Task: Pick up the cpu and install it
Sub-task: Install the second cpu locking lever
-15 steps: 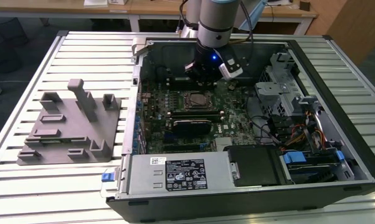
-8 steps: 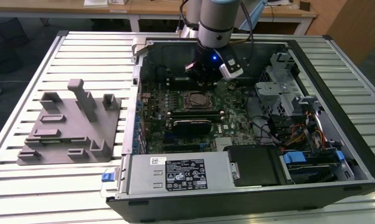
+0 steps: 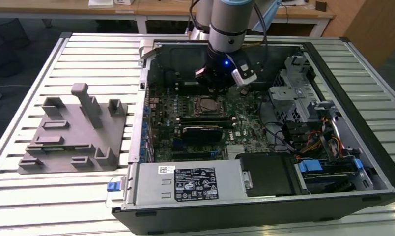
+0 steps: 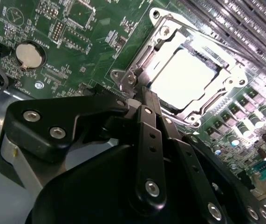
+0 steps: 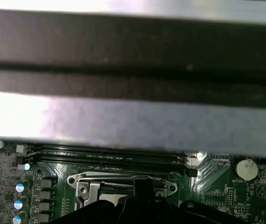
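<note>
Black gripper w/ fingers closed together, empty — tip just above the flat pale silver-grey square cpu, seated in metal-framed socket on green motherboard.

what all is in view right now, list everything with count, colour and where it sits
cpu: one, pale silver, lying in the socket on the board
socket frame: one, silver metal, around the cpu
board: one, green, on the case floor
coin cell: one, silver, on the board, apart from the socket
case: one, black, open, on the table
power supply: one, grey, at the case's near edge in the exterior view
fixture: one, grey, on the table at the exterior view's left of the case
table: one, pale slatted metal
arm: one, grey, reaching into the case
gripper: one, black, just beside the socket
</note>
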Available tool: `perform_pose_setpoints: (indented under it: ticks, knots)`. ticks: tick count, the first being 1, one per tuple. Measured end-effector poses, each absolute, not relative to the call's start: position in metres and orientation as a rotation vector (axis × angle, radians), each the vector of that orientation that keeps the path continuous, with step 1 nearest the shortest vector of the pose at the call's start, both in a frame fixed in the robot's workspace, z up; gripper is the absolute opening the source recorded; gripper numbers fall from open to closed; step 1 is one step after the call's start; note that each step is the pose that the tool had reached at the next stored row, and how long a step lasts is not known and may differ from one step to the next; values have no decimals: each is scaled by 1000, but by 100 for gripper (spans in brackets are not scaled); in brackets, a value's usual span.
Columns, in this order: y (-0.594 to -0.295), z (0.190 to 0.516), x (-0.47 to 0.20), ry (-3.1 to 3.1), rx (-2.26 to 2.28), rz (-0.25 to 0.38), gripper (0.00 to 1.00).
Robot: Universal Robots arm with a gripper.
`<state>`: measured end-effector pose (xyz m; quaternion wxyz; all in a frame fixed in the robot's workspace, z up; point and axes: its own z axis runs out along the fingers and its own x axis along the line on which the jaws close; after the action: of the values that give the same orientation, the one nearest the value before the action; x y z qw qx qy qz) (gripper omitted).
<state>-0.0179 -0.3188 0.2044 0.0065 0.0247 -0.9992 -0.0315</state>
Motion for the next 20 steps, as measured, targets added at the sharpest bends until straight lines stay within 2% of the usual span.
perform_pose_setpoints:
  ticks: [8,20]
  knots:
    - [-325,206,-18,-3126,77,-99,11]
    - [-326,246,-18,-3126,78,-99,11]
